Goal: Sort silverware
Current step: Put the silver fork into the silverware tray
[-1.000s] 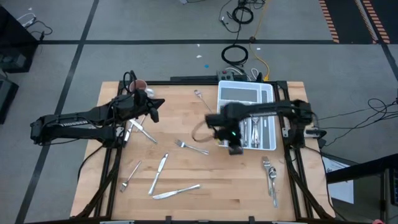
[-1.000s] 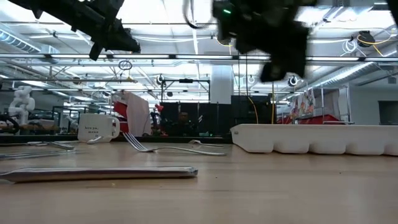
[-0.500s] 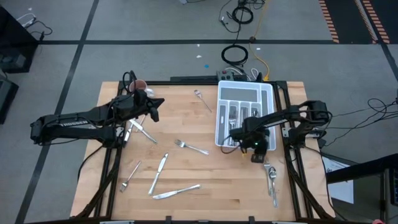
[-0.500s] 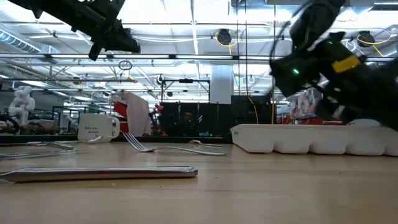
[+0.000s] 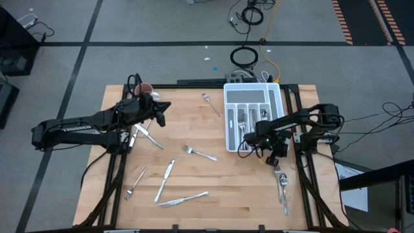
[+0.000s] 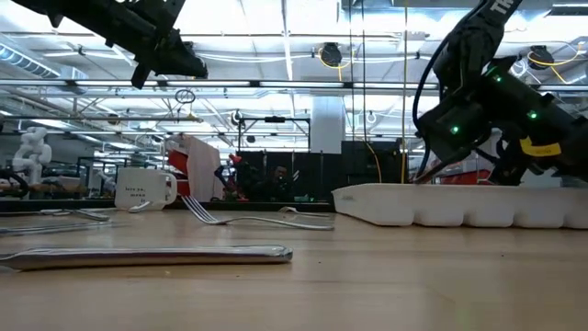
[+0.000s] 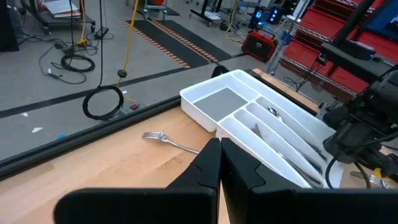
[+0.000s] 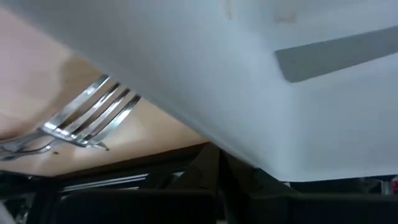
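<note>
The silverware lies scattered on the wooden table: a fork in the middle, another fork farther back, two knives, and forks near the right edge. More pieces lie in the white tray. My right gripper is shut, low at the tray's near right corner. My left gripper is shut and empty, held high over the table's left part, next to the mug. My right gripper has its shut fingertips against the tray's outer wall at the near right corner. It comes slanting down from the table's right side. The tray rests flat on the table.
More silverware lies under the left arm, and a small fork lies near the left front. Beside my right gripper the forks' tines rest on the wood. The tray's short side shows in the low view.
My right gripper has swung from the tray's near left corner toward the table's right edge and down, rolling as it went, and stands low at the tray's near right corner. The tray has shifted a little toward the left and far edges.
</note>
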You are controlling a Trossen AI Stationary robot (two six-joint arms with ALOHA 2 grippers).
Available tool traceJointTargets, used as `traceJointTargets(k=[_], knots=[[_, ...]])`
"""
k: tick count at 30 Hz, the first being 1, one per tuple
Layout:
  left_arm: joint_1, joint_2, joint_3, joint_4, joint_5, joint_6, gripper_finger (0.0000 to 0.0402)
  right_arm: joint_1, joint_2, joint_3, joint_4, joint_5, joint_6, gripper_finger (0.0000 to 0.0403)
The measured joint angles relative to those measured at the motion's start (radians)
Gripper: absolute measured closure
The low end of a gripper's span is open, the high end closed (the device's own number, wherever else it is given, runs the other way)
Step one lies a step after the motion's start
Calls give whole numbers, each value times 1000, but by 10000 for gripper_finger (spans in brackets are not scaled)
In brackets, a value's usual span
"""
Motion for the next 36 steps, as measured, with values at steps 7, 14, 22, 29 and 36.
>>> traceJointTargets(k=[7, 14, 22, 29, 36], knots=[[0, 0, 0, -3, 13, -1, 391, 35, -34, 23, -78, -51, -33, 403], [1, 27, 0, 46, 39, 42, 391, 40, -190, 193, -189, -143, -13, 403], [121, 345, 92, 208, 118, 102, 391, 40, -332, 503, -227, -114, 134, 403], [276, 808, 527, -19, 432, 143, 397, 41, -386, 771, -220, 138, 241, 403], [337, 1200, 1036, -446, 432, 415, 399, 100, -403, 897, -217, 301, 288, 403]])
